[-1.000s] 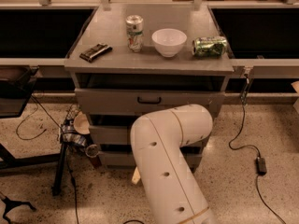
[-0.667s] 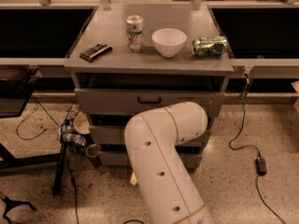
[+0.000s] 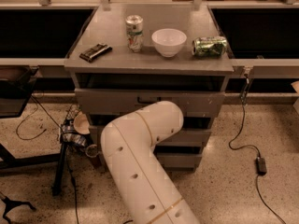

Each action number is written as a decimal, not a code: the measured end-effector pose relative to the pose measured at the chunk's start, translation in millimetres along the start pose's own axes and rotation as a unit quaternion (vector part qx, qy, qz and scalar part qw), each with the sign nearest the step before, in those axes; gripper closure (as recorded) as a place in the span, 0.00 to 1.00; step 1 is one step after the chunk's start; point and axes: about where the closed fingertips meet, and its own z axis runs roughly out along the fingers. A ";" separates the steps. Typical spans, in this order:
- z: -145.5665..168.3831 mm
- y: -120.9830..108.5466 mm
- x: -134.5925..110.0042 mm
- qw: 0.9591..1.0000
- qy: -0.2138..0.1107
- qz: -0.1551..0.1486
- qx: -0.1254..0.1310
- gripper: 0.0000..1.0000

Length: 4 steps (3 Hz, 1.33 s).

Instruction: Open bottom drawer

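Observation:
The grey cabinet (image 3: pixel 88 64) has three drawer fronts. The bottom drawer (image 3: pixel 183 160) is the lowest front; only its right part shows, and its handle is hidden. My white arm (image 3: pixel 140 157) rises from the lower edge and bends at the middle drawer (image 3: pixel 192 137). The gripper is hidden behind the arm's upper end, low in front of the drawers. The top drawer (image 3: pixel 196 102) shows its black handle (image 3: pixel 148 100).
On the cabinet top stand an upright can (image 3: pixel 134 32), a white bowl (image 3: pixel 169 42), a green can on its side (image 3: pixel 209 46) and a dark flat packet (image 3: pixel 95 52). A black stand with clutter (image 3: pixel 74 135) is at the left. Cables and a power adapter (image 3: pixel 260 165) lie on the floor at the right.
My arm's bent upper end has shifted left across the drawer fronts. The drawers and the things on top have not visibly moved.

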 end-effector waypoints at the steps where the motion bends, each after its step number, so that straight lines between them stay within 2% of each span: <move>1: 14.7 -10.6 2.6 0.999 0.020 -0.018 0.021 0.00; 2: 30.3 -22.5 5.8 0.998 0.042 -0.028 0.031 0.00; 4: 31.7 -22.4 9.5 0.998 0.052 -0.029 0.024 0.00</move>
